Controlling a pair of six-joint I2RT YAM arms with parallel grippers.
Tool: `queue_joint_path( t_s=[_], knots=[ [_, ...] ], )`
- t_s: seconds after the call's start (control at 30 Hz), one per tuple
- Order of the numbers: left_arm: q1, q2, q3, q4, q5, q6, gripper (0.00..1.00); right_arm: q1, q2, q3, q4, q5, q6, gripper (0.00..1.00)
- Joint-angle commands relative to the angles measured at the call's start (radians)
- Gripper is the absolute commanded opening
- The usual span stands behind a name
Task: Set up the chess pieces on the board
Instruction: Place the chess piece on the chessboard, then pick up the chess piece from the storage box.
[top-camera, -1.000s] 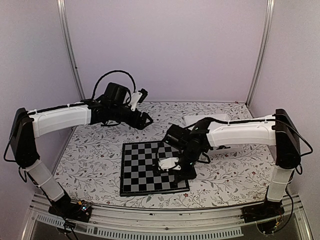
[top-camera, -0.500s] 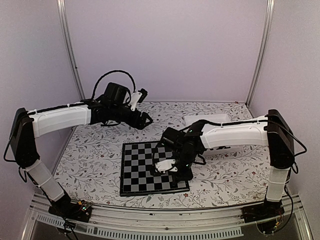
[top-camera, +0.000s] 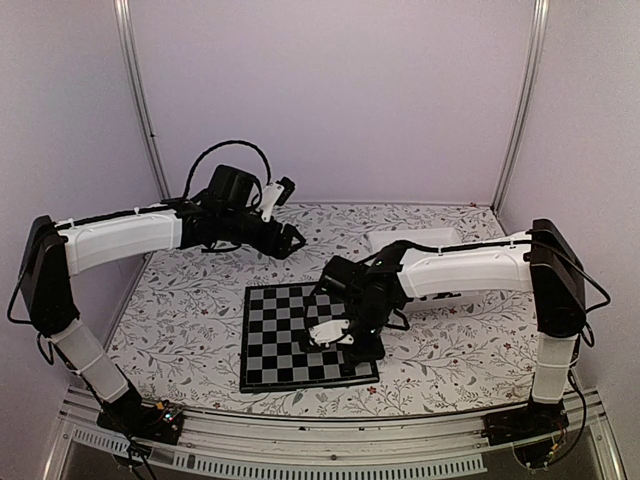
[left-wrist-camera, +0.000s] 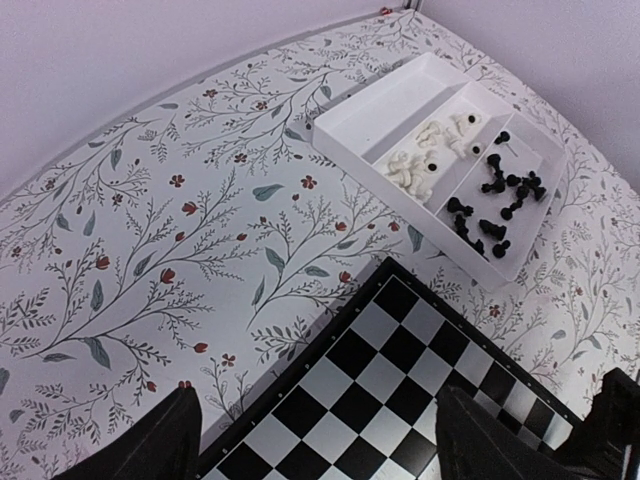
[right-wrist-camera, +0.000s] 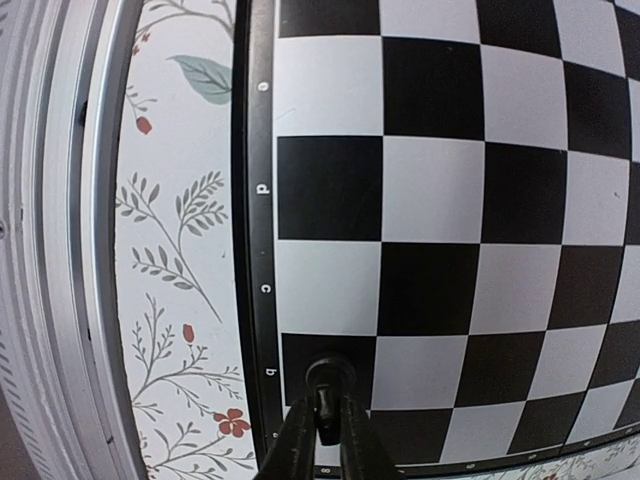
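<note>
Board (top-camera: 280, 340) lies flat on the flowery table (top-camera: 190, 310), near the middle and a bit toward the front; it has dark and light squares and a thin black edge with tiny letters on it; the right arm reaches over the right side of it, and the right claw (right-wrist-camera: 325, 420) points down there; its two thin fingers are just opening around one little black piece (right-wrist-camera: 328, 376); seen from the wrist camera, that piece has a round top and is over a dark square in the row next to the edge, beside the letter b; I cannot tell if the piece touches the square or hangs just above it.

Up high over the back left part of the table is the left arm, well away from the right one; the left claw (left-wrist-camera: 318, 440) is spread wide with nothing in it; its two dark fingers (left-wrist-camera: 165, 440) show at the bottom of its own camera view, and one corner of the board shows between them, far below; a white tray (left-wrist-camera: 400, 100) lies on the table past that corner, near the board but not touching it; thin walls split the tray into long parts; one part holds a small heap of white pieces (left-wrist-camera: 430, 155); the part beside it, closer to the board, holds a bunch of black pieces (left-wrist-camera: 495, 195), all jumbled together.
</note>
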Motion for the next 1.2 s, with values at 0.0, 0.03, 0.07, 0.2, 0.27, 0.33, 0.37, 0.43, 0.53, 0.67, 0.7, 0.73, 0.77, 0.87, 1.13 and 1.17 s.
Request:
queue_joint_path(
  t_s=[0.0,0.03,0.07,0.2,0.27,0.33,0.37,0.43,0.53,0.67,0.7,0.73,0.77,0.87,1.13,1.17],
  knots=[
    [0.011,-0.030,0.022,-0.009,0.001,0.007,0.82,0.009,0.016,0.020,-0.010,-0.008,0.009,0.18],
    [0.011,-0.030,0.022,-0.010,0.001,0.008,0.82,0.010,0.013,0.021,-0.013,-0.008,0.009,0.21],
    [0.011,-0.030,0.022,-0.010,0.001,0.008,0.82,0.010,0.008,0.021,-0.016,-0.006,0.009,0.24],
    [0.011,-0.026,0.023,-0.010,-0.001,0.008,0.82,0.005,-0.033,0.028,-0.042,0.004,-0.006,0.33],
    [0.011,-0.023,0.021,-0.011,0.001,0.008,0.82,-0.019,-0.069,0.036,-0.054,0.001,-0.014,0.37],
    [0.009,-0.018,0.021,-0.009,0.005,0.007,0.82,-0.072,-0.124,0.050,-0.058,-0.028,-0.014,0.40],
    [0.009,-0.016,0.021,-0.010,0.005,0.009,0.82,-0.110,-0.150,0.056,-0.054,-0.051,-0.008,0.40],
    [0.006,-0.015,0.021,-0.008,0.011,0.020,0.81,-0.202,-0.196,0.055,-0.025,-0.096,0.003,0.40],
    [-0.011,-0.019,0.008,0.007,0.036,0.049,0.79,-0.366,-0.252,0.006,0.061,-0.143,0.042,0.37],
    [-0.080,-0.019,-0.007,0.038,0.008,0.076,0.77,-0.554,-0.287,-0.083,0.173,-0.134,0.103,0.34],
    [-0.106,-0.014,-0.001,0.038,-0.003,0.077,0.77,-0.594,-0.288,-0.100,0.194,-0.120,0.124,0.34],
    [-0.135,-0.008,0.007,0.035,-0.012,0.102,0.77,-0.644,-0.287,-0.117,0.211,-0.117,0.135,0.34],
    [-0.170,0.001,0.020,0.031,-0.018,0.114,0.77,-0.676,-0.281,-0.130,0.226,-0.122,0.145,0.33],
    [-0.237,0.035,0.054,0.015,-0.042,0.134,0.77,-0.756,-0.264,-0.174,0.259,-0.130,0.173,0.30],
    [-0.334,0.127,0.139,0.001,-0.064,0.082,0.77,-0.794,-0.216,-0.204,0.254,-0.115,0.182,0.31],
    [-0.334,0.144,0.151,-0.007,-0.057,0.065,0.77,-0.793,-0.212,-0.200,0.245,-0.129,0.182,0.32]
  ],
)
